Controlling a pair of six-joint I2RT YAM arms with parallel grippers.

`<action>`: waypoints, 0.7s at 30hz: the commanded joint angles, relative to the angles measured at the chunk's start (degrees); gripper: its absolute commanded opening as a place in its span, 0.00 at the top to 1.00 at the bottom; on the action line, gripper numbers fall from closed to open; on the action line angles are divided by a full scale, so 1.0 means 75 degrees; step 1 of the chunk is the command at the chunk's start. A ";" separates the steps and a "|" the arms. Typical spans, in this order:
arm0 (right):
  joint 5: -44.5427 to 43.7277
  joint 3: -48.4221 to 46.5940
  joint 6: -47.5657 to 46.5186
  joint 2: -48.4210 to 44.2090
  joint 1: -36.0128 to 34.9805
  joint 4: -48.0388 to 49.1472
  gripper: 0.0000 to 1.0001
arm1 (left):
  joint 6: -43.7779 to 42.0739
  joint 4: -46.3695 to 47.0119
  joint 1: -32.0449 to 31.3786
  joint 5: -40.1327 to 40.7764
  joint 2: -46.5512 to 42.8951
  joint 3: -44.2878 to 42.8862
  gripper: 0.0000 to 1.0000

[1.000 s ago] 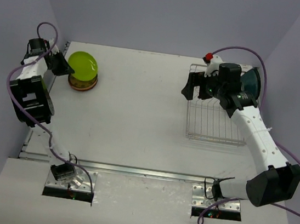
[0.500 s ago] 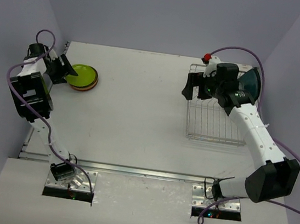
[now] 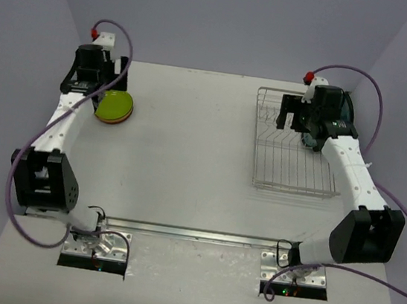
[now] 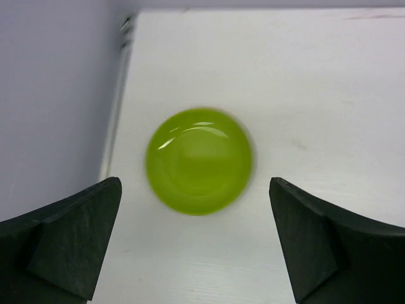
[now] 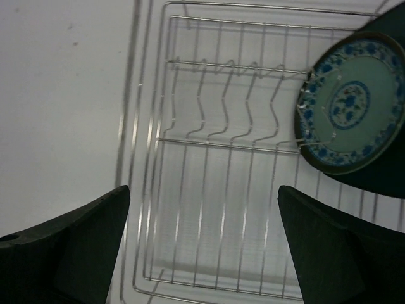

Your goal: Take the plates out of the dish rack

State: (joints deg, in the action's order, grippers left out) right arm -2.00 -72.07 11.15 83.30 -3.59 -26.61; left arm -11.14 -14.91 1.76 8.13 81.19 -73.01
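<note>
A lime-green plate [image 3: 114,104] tops a small stack of plates at the table's back left, with an orange rim [image 3: 120,117] showing beneath it. My left gripper [image 3: 115,79] hovers open just behind the stack, and in the left wrist view the green plate [image 4: 199,161] lies flat and free ahead of the left gripper [image 4: 195,212]. The silver dish rack [image 3: 292,160] stands at the back right. My right gripper [image 3: 287,112] is open above its far end. A dark-teal plate [image 5: 351,104] with a blue pattern leans upright in the rack [image 5: 209,190], right of the right gripper [image 5: 202,209].
The left wall [image 4: 57,95] and the table's left edge run close beside the plate stack. Purple cables loop off both wrists. The rack's upright tines [image 5: 224,95] stand in a row ahead of my right fingers.
My left gripper opened and let go of the green plate, which now lies flat on the stack; the left arm swung up and back. The right arm shifted right over the rack.
</note>
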 commanded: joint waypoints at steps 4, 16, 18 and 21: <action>-0.0795 -0.0384 -0.0282 0.0641 0.1218 0.0502 0.11 | -0.0696 0.0785 -0.1845 0.1784 -0.0743 0.0888 0.00; -0.0982 -0.0926 -0.0709 0.1873 0.1879 0.0984 0.34 | -0.0800 0.1203 -0.2866 0.2666 -0.0741 0.1103 0.00; -0.1022 -0.1007 -0.0765 0.2111 0.1885 0.1127 0.38 | -0.0800 0.1214 -0.2871 0.2677 -0.0735 0.1121 0.00; -0.1024 -0.1178 -0.0834 0.2474 0.1885 0.1260 0.46 | -0.0823 0.1214 -0.2883 0.2681 -0.0721 0.1146 0.00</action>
State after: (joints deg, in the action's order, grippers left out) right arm -8.21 -77.18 6.30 99.38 10.37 -21.28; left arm -16.67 -8.79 -19.53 26.69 76.64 -63.99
